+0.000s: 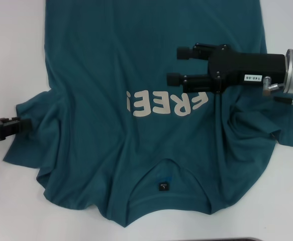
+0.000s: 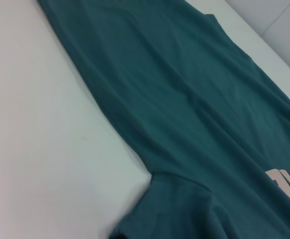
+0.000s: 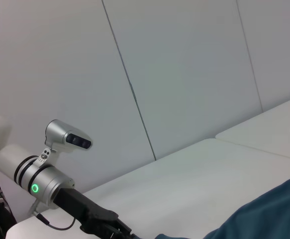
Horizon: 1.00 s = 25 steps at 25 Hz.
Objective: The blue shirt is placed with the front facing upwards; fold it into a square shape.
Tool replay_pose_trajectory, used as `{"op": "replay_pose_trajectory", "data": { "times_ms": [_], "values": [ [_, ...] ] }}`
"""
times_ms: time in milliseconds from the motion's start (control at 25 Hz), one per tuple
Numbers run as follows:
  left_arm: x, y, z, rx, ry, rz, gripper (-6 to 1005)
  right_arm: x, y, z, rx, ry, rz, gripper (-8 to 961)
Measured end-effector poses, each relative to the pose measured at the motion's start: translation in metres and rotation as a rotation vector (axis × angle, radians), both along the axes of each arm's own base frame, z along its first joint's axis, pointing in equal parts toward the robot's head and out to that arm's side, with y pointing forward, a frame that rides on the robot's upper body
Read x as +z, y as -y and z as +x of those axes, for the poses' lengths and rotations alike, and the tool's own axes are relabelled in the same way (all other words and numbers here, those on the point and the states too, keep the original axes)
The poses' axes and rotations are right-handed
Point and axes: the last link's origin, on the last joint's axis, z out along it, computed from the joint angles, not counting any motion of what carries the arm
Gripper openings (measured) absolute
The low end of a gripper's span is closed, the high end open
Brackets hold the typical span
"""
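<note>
The left hand [image 1: 20, 126] is closing on the sleeve of the blue shirt [image 1: 111, 75]. The right hand [image 1: 172, 65], fingers spread, hovers above the lettering [image 1: 166, 103].

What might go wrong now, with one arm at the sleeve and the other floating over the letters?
The left pincer is closing on only the edge of the blue shirt at its sleeve; a thin hold like that might slip when pulled. The cloth near the collar already lies rumpled, so a fold could come out crooked rather than square. The right pincer hangs open above the chest, and could snag wrinkles as it comes down.
</note>
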Motion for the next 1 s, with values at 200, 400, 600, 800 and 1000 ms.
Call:
{"op": "replay_pose_trajectory", "data": {
  "times_ms": [200,400,600,800,1000],
  "values": [
    [0.0,-0.001,0.001,-0.004,-0.002,0.001,307,0.001,-0.001,0.0,-0.001,-0.001,0.005,915],
    [0.0,-0.001,0.001,-0.004,-0.001,0.004,17,0.002,-0.001,0.0,-0.001,-0.003,0.008,915],
    [0.004,-0.002,-0.001,-0.002,-0.008,0.011,9,0.001,-0.001,0.0,-0.002,-0.005,0.008,915],
    [0.016,-0.004,-0.003,0.0,-0.035,0.032,2,0.0,-0.001,0.0,-0.005,-0.009,0.006,915],
    [0.028,-0.004,-0.007,0.013,-0.058,0.047,-1,0.0,0.0,-0.001,-0.008,-0.014,0.004,915]
  ]
}}
